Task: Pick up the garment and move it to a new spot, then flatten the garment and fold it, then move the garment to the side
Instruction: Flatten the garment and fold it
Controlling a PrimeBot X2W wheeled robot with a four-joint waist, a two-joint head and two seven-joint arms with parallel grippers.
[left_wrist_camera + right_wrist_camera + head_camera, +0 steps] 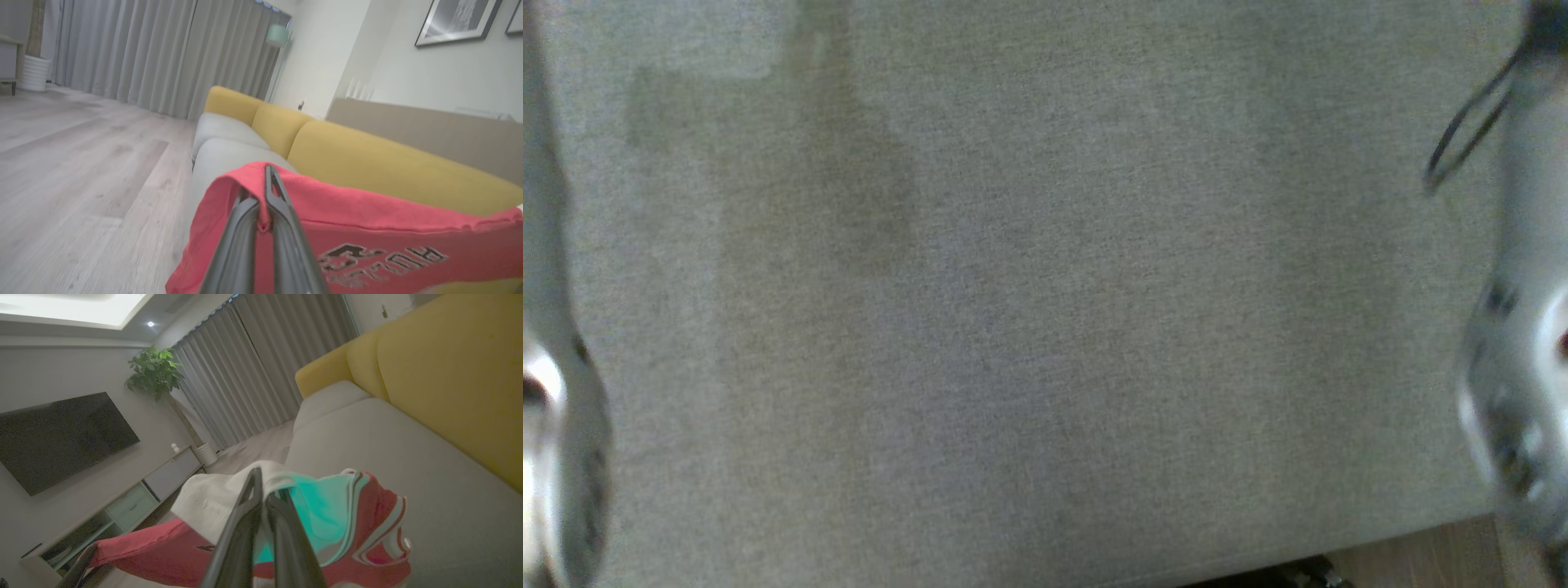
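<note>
Fingers [241, 245] of the left gripper [261, 190] are clamping a folded edge of the red garment [367, 220], the jaws pressing narrow on the cloth. The right gripper [265, 490] is pinching another part, where white and teal fabric is showing beside the red. The garment is hanging raised between the two, close to the grey sofa seat [1045, 327], with the yellow back cushions [367, 163] lying farther off. Blurred pale forearms are flanking the seat at left [556, 425] and right [1519, 367].
</note>
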